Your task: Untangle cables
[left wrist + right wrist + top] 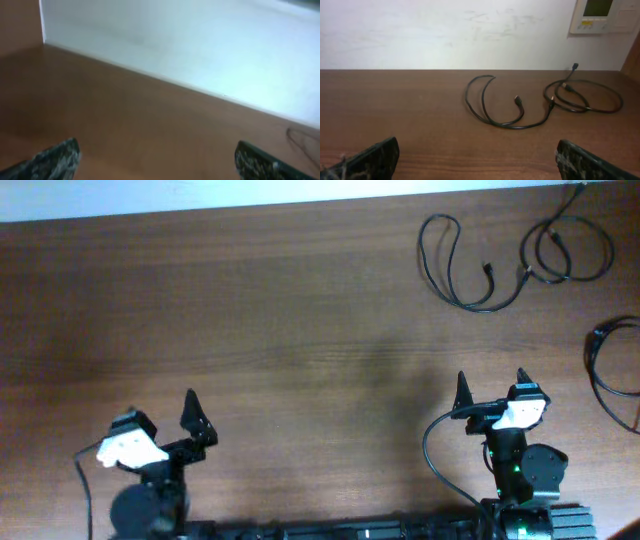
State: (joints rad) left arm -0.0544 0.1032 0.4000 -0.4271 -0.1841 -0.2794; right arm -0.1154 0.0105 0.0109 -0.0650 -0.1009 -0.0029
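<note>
Far right of the tabletop [250,310], close under its far edge: the cables [470,265], thin black cords in two loose loops side by side, meeting near a small plug. Whether merely touching or crossed there, cannot tell. A stray cable [612,370] curving at the right edge, partly cut off by the frame. Broad bare wood across the middle and left, between the loops and both arms. Well apart from the cords, near the front edge: left gripper [162,422] and right gripper [492,388], the right one roughly in line with the loops.

Shown from the right wrist: loops lying flat ahead on the wood, a plug end [518,99] inside the left-hand loop, a second plug [575,65] right at the far edge, a pale wall [445,30] behind, a wall panel [600,15] at upper right. From the left wrist, blurred: wood, far edge, pale wall, and a faint dark line at the right border, too soft to name. Shown only from overhead: the stray cable at the right edge.

Left jaws spread wide, holding nothing, touching nothing. Right jaws likewise wide apart, empty, clear of every cord.
</note>
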